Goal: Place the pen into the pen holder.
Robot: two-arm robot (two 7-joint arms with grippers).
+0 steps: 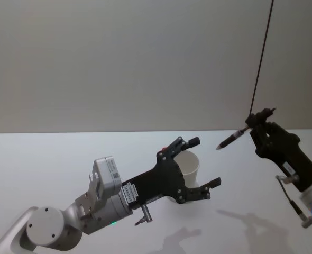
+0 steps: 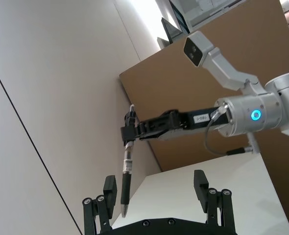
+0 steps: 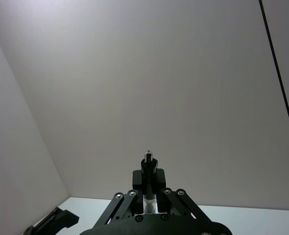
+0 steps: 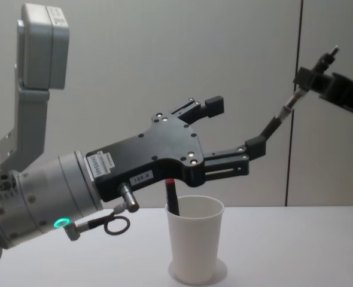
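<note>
Right end effector point(image 1: 257, 120) is up in the air, above and to the right of the white paper cup point(image 4: 195, 239), fingers pinched on a dark pen point(image 1: 233, 138) that slants tip-down toward the cup. The cup stands upright on the white desk point(image 1: 50, 169). A red-topped dark pen point(image 4: 172, 197) already leans inside it, from the chest view. Left end effector point(image 1: 198, 164) hangs spread wide just above the cup, gripping nothing; how near its fingers come to the rim is hard to judge.
</note>
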